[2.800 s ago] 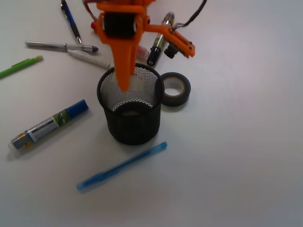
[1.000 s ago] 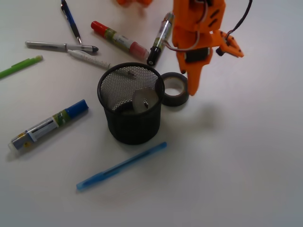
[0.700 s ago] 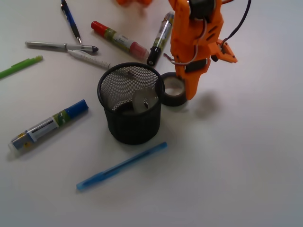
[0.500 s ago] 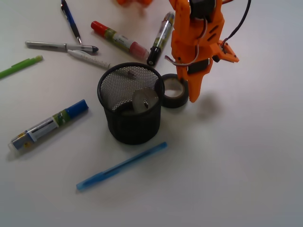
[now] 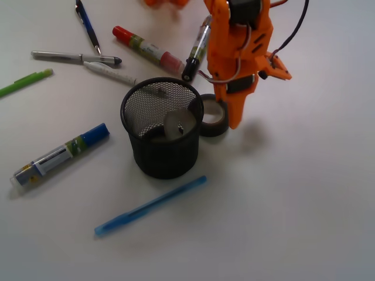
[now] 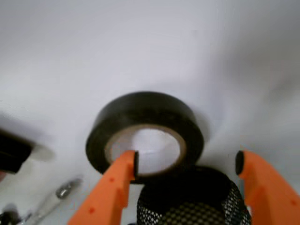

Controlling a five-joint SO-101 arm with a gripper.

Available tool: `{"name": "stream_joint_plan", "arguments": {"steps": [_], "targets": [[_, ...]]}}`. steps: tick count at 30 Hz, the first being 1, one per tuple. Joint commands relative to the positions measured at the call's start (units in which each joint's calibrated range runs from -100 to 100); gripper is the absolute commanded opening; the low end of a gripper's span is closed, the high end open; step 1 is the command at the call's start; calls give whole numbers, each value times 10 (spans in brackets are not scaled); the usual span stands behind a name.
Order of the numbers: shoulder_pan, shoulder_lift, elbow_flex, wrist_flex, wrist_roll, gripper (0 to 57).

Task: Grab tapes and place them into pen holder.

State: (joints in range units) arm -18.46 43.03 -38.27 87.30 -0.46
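A dark tape (image 5: pixel 211 120) with a tan core lies flat on the white table, touching the right side of the black mesh pen holder (image 5: pixel 136 146). Inside the holder rest a whitish tape (image 5: pixel 179 124) and a dark roll (image 5: pixel 153 133). My orange gripper (image 5: pixel 227 117) is down over the lying tape and open. In the wrist view its left fingertip (image 6: pixel 129 164) sits over the core hole of the tape (image 6: pixel 145 110), while the right fingertip (image 6: pixel 243 164) stands outside the ring. The pen holder rim (image 6: pixel 187 199) fills the bottom between the fingers.
Around the holder lie a light blue pen (image 5: pixel 151 205), a blue-capped marker (image 5: pixel 61 155), a red marker (image 5: pixel 147 48), a black marker (image 5: pixel 198 48), a silver pen (image 5: pixel 76 57), a white pen (image 5: pixel 111 73) and a green pen (image 5: pixel 24 82).
The gripper left the holder, where the whitish tape now lies, moved right and came down over the dark tape. That tape has slid slightly left against the holder.
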Motion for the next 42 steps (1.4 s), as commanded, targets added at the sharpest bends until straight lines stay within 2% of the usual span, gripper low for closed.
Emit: {"name": "stream_joint_plan", "arguments": {"steps": [1,24,42], "targets": [[-2,-3,-67,26,3,237],[-3,104,-92,-32,8,237],[6,89,-199,64,8,237]]}}
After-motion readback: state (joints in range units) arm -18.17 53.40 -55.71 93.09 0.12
